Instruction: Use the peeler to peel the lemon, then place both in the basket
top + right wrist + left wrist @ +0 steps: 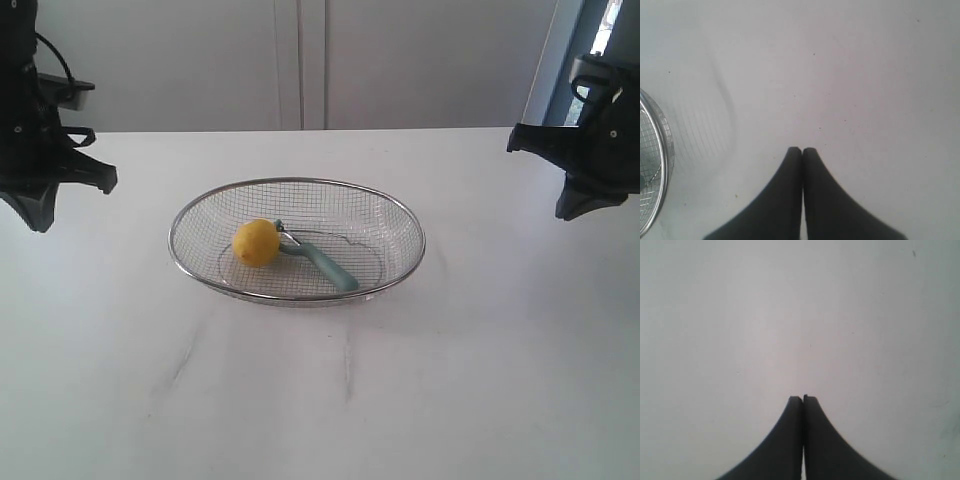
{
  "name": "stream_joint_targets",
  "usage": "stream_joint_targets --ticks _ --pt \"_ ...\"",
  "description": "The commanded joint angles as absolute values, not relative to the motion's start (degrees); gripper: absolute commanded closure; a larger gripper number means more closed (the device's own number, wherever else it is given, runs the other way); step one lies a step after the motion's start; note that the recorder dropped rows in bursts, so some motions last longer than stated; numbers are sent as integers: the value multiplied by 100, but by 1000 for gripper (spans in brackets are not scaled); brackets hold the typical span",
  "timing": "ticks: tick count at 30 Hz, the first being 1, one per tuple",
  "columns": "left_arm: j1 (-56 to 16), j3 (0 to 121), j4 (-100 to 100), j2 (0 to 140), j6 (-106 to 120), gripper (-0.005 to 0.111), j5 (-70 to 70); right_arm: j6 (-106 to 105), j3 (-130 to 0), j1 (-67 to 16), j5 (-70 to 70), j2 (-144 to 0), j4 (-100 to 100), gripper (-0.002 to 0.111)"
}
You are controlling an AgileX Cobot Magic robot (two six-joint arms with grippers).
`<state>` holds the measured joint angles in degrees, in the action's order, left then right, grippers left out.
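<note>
Over on the left, the left hand (803, 397) is hanging above the counter (320, 390), its fingers pressed together on nothing, well apart from the work. In the middle the basket (300, 182) is holding both pieces. The lemon (256, 242) is lying toward its left side, and the peeler (325, 263) is lying just beside it, blade end at the fruit. The right hand (802, 149) is hovering off to the right, likewise pinched together and empty. Both look parked out of the way, but I cannot tell whether the lemon is peeled.
</note>
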<state>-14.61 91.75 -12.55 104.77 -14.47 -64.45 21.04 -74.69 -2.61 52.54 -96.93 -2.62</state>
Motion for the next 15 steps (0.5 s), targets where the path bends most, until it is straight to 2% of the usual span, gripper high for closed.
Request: stream_joint_targets --ticks 1,9,15 --pt "-1434 8833 -1187 10228 -1351 107 -6996 2131 -7481 -228 5217 -9649 -245 108" --pt "-1413 8207 -897 9839 -855 107 -6414 2131 -7481 -228 5217 -9649 -245 108" --pt "-1003 8063 371 9691 71 107 -6287 2131 -7481 -228 5217 -9649 -245 108"
